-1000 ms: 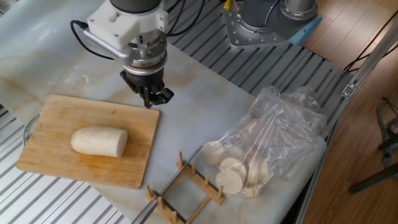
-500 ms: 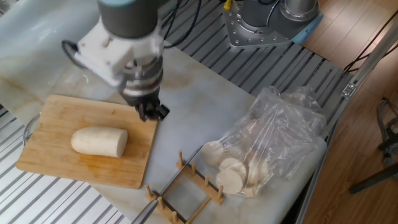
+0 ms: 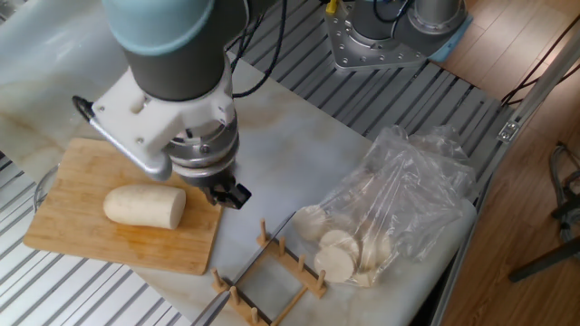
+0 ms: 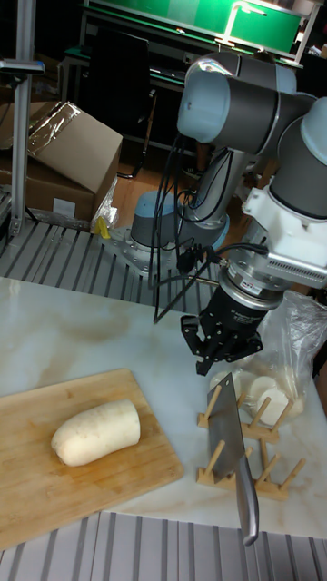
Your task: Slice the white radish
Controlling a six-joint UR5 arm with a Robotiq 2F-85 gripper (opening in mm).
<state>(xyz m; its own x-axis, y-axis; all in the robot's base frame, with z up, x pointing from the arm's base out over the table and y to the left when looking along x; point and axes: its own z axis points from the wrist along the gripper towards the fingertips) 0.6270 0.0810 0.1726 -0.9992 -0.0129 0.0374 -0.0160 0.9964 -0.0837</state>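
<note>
The white radish (image 3: 145, 206) (image 4: 95, 434) lies on its side on the wooden cutting board (image 3: 82, 240) (image 4: 54, 495), flat cut end to the right. My gripper (image 3: 228, 193) (image 4: 218, 363) hangs nearly closed and empty over the board's right edge, right of the radish and apart from it. Just below and in front of it, a knife (image 4: 223, 427) rests in the wooden rack (image 3: 272, 285) (image 4: 259, 454), blade up the table and metal handle (image 4: 247, 504) toward the front edge. In the fixed view my arm hides the board's far right corner.
A clear plastic bag (image 3: 408, 199) (image 4: 295, 336) with pale round slices (image 3: 340, 254) lies right of the rack. The arm's base (image 3: 381, 36) stands at the back on the slatted metal surface. The marble top ends close in front of the board and rack.
My gripper has travelled from behind the board's far right corner toward the front, now over the board's right edge and closer to the rack. Radish, knife and bag have not moved.
</note>
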